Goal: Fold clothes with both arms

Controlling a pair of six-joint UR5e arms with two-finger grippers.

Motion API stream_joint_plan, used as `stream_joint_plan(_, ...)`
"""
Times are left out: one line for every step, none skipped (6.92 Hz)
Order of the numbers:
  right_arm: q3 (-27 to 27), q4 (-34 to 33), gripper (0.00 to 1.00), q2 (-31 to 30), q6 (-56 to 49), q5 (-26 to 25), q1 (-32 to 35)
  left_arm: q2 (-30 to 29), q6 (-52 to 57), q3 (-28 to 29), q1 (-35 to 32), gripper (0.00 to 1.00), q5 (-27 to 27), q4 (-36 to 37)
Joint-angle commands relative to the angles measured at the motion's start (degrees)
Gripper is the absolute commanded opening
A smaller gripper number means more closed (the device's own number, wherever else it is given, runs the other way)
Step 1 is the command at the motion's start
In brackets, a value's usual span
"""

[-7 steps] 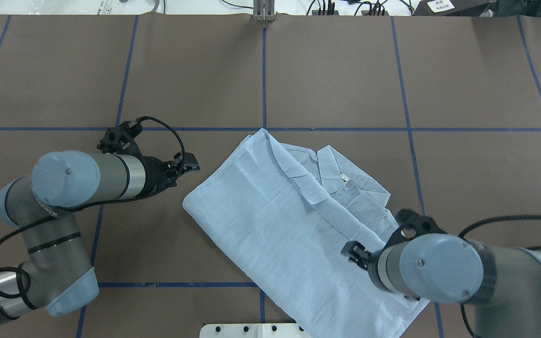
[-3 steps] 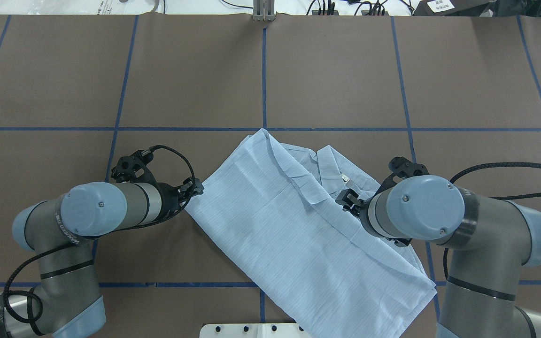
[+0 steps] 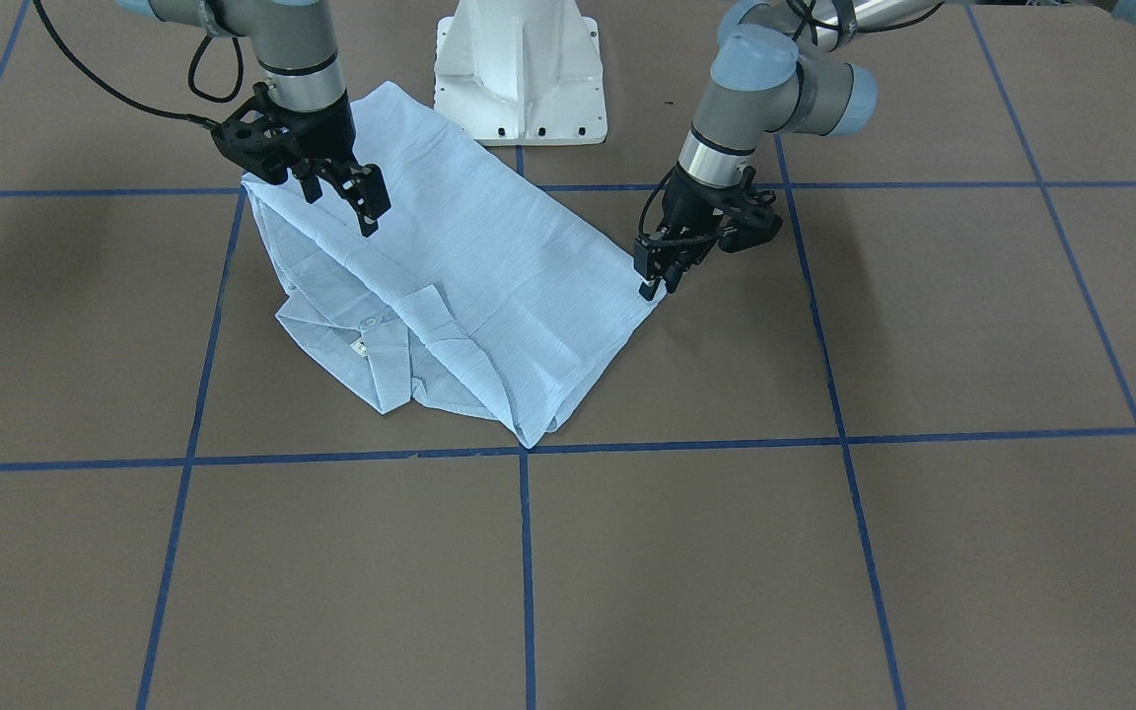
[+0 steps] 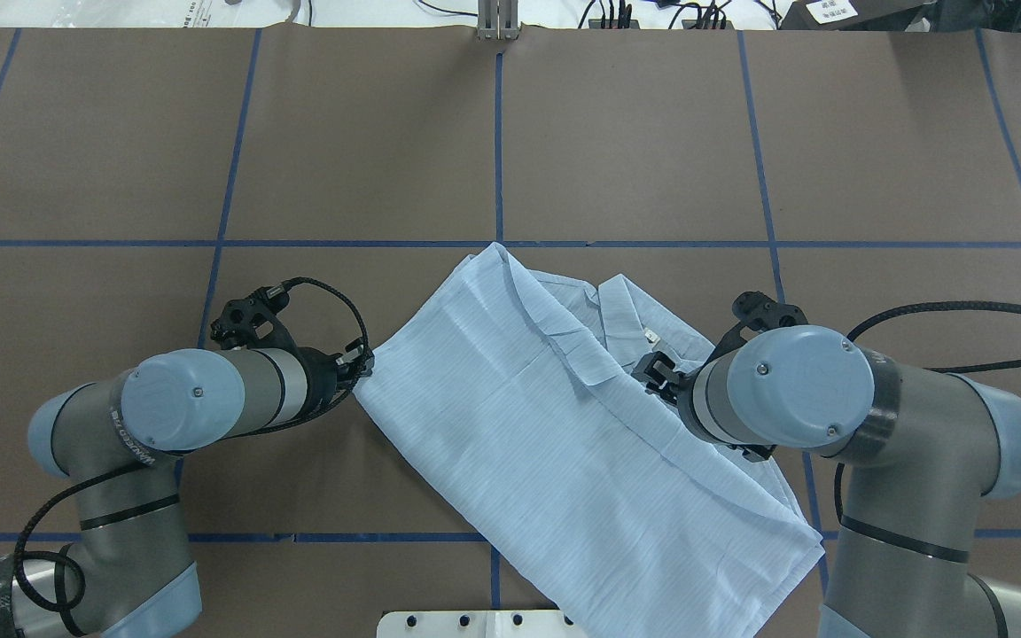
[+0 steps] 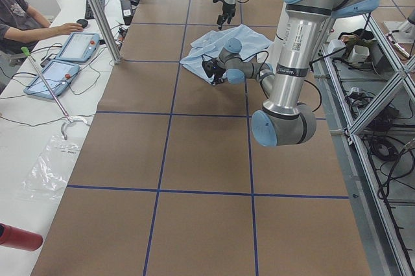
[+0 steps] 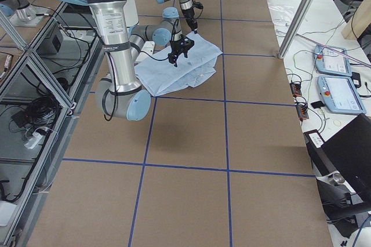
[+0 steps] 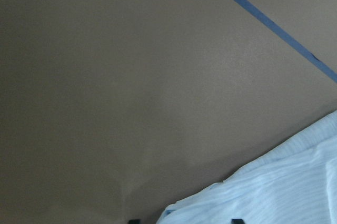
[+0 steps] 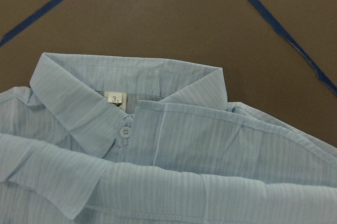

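The pale-blue striped shirt lies folded in a long diagonal band on the brown table, with its collar and white neck label facing up at the far right. My left gripper is low at the shirt's left corner, also seen in the front view. It is open, and the left wrist view shows the cloth edge between the two fingertips. My right gripper is open and empty above the shirt beside the collar. Its own fingers do not show in the right wrist view.
The white pedestal base stands just behind the shirt's near end. Blue tape lines divide the table into squares. In the left side view, an operator and tablets are at a side desk, and a red bottle lies near it.
My left gripper has moved nearer and down, onto the shirt's left corner. My right gripper has moved from the shirt's lower part up toward the collar. Both have barely moved in the last half second.
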Motion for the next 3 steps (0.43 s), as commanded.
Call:
stream_joint_plan(-0.65, 0.07, 1.0, 0.59, 0.1, -0.13, 0.3, -0.21, 0.2, -0.05, 0.23, 0.0, 0.23, 2.35)
stream_joint_plan(-0.83, 0.07, 1.0, 1.03, 0.1, -0.13, 0.48, -1.52, 2.38, 0.99, -0.02, 0.0, 0.32, 3.85)
stream_joint_plan(-0.92, 0.07, 1.0, 1.04, 0.01, -0.04, 0.65, -4.84, 9.45, 3.78, -3.94, 0.0, 3.02, 3.52)
